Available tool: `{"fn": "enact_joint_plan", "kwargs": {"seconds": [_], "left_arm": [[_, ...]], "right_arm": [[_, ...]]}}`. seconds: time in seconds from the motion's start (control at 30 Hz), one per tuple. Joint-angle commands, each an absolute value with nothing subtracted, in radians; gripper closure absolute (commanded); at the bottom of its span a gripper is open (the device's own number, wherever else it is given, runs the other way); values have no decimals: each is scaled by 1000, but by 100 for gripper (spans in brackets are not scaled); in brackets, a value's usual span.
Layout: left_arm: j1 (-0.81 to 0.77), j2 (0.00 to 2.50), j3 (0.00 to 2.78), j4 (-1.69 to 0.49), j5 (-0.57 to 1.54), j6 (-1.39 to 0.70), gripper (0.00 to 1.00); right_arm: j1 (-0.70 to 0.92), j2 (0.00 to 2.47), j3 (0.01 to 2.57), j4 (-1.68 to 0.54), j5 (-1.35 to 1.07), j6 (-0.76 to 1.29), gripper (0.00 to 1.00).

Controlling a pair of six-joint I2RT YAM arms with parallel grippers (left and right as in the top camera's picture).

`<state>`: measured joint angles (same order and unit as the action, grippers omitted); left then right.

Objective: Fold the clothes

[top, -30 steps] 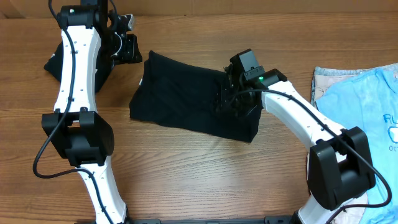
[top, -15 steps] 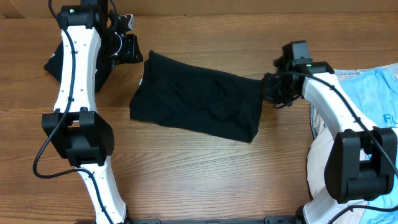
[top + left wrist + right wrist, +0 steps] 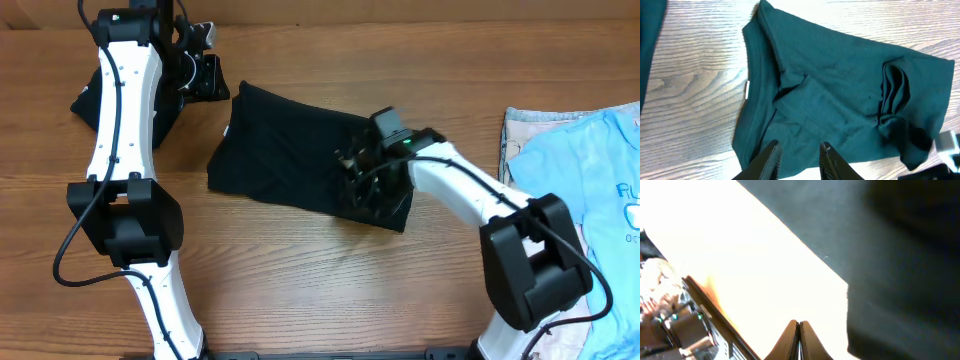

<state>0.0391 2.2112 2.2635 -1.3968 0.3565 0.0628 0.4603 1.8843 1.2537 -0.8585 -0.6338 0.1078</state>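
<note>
The black shirt lies spread across the middle of the table. Its small white tag shows at one edge, and its right end is bunched into a fold. The right fingers sit over that right end, pressed tight together — no cloth shows between them. The left fingers hover at the shirt's far left corner, partly parted and holding nothing. Another black garment lies at the far left. A light blue T-shirt lies at the right edge, over a cream piece.

Robotics lab, wooden table, mounted arms
</note>
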Motion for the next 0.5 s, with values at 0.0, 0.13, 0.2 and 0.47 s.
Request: {"fn": "enact_joint_plan", "kwargs": {"seconds": [0.0,0.13,0.2,0.47], "left_arm": [[32,2207,2286,-1399,367,90,70],[32,2207,2286,-1398,367,90,70],[32,2207,2286,-1396,367,90,70],[32,2207,2286,-1386,367,90,70]], "right_arm": [[418,1870,1342,-870,-553,78,92],[362,1869,1400,-861,-391,183,85],[332,1869,1408,-832,-382,191,91],[251,1871,1408,-709,-385,211,57]]}}
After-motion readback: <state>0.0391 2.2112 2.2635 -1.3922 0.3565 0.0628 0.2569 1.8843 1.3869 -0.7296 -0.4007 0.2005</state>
